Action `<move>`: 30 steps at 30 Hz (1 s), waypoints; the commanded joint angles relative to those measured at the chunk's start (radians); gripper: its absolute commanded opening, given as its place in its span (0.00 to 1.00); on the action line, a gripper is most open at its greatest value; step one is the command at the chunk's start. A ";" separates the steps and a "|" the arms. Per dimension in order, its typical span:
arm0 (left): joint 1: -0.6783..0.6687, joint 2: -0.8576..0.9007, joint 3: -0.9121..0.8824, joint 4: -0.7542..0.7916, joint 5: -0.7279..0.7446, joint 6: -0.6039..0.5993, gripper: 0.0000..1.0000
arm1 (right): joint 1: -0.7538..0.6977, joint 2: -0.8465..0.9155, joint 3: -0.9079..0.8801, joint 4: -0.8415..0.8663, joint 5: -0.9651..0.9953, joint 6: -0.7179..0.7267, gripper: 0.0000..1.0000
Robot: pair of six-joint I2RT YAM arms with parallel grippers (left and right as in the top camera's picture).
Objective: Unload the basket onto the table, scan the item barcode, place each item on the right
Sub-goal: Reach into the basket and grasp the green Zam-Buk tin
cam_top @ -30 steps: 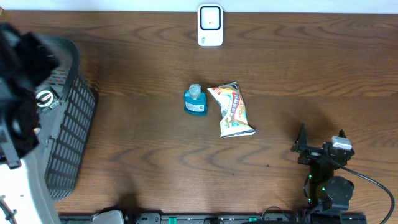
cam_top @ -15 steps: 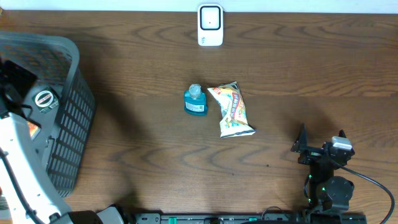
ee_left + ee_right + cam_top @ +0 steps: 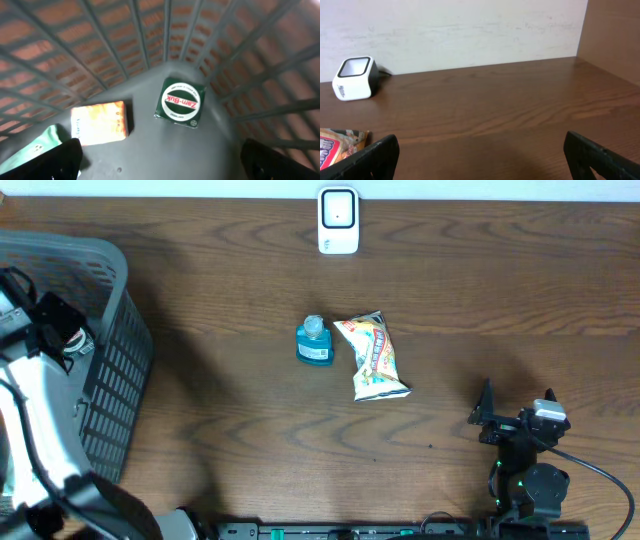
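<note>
Reaching into basket (image 3: 115, 380): left gripper (image 3: 167, 162), jaws spread, should centre over Zam-Buk box (image 3: 181, 102) beside wall; right gripper (image 3: 480, 157), jaws spread, empty.

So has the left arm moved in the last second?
Yes. The left fingers have sunk lower into the grey basket, sliding away from its outer rim toward its inner mesh wall.

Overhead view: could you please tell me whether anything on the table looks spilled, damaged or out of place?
Nothing stands out. The blue bottle and snack packet rest side by side mid-table, no spill around them; the scanner sits at the far edge, the basket at the left.
</note>
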 commanded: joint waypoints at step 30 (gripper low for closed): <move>0.000 0.457 -0.015 0.334 0.077 0.224 0.98 | -0.003 -0.003 -0.001 -0.002 0.008 -0.012 0.99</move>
